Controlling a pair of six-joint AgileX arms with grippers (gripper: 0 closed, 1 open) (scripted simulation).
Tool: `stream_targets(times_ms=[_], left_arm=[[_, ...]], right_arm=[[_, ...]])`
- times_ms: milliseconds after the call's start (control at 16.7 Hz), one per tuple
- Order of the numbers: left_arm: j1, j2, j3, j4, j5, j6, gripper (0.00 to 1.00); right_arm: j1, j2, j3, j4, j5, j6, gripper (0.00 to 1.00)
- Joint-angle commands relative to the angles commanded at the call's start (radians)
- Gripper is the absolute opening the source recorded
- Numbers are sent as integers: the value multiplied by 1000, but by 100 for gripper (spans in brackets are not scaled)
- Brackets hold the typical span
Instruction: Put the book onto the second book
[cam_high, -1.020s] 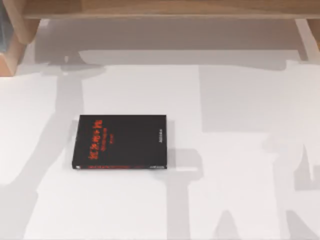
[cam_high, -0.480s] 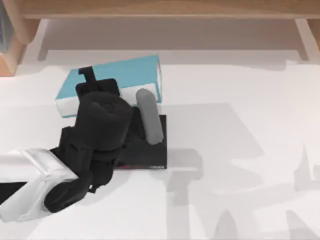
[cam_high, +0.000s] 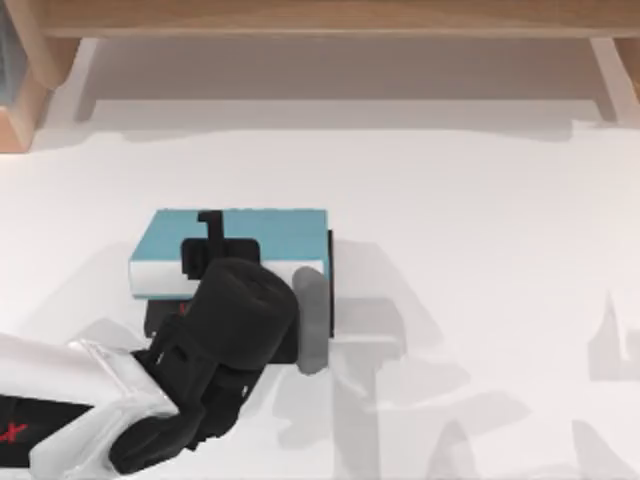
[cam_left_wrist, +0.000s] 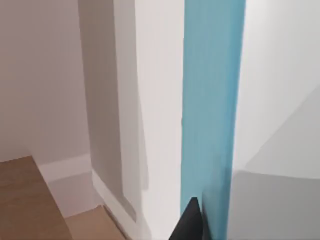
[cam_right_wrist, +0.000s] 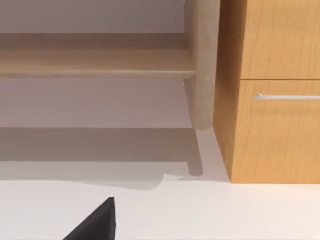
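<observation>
hovering low over the middle-left of the white table (cam_high: 480, 200), the left arm's gripper (cam_high: 215, 250) holds the light blue book (cam_high: 240, 235) flat and squared up above the black second book (cam_high: 329, 262), of which only a dark sliver shows along the blue cover's right edge, with another dark strip beneath the arm. half a second ago the blue book sat further back and tilted, its corner swung toward the wooden shelf, with much of the black cover exposed; now its edges run in line with the book below and it covers nearly all of it. the gripper's dark fingers appear pinched on the blue book's near edge, a slim black finger lying across the cover in the top view, and the left wrist view shows the blue cover (cam_left_wrist: 212, 100) running straight ahead from a dark fingertip. whether the blue book already rests on the black one or floats just above cannot be told from here. the task looks nearly done: what remains, by my reckoning, is settling and letting go. the right arm sits parked out of the way, a dark fingertip (cam_right_wrist: 95, 222) showing in its wrist view facing a wooden cabinet (cam_right_wrist: 275, 90); whether its claw is spread or pressed together cannot be told.
</observation>
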Motion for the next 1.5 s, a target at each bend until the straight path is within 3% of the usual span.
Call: stream_targets(times_ms=[480, 1260, 1500], left_arm=[[13, 20, 7, 19, 10, 11, 0], [13, 20, 7, 19, 10, 11, 98], [13, 20, 7, 19, 10, 11, 100]], right_arm=[[0, 0, 0, 0, 0, 0, 100], [0, 0, 0, 0, 0, 0, 100], [0, 0, 0, 0, 0, 0, 100]])
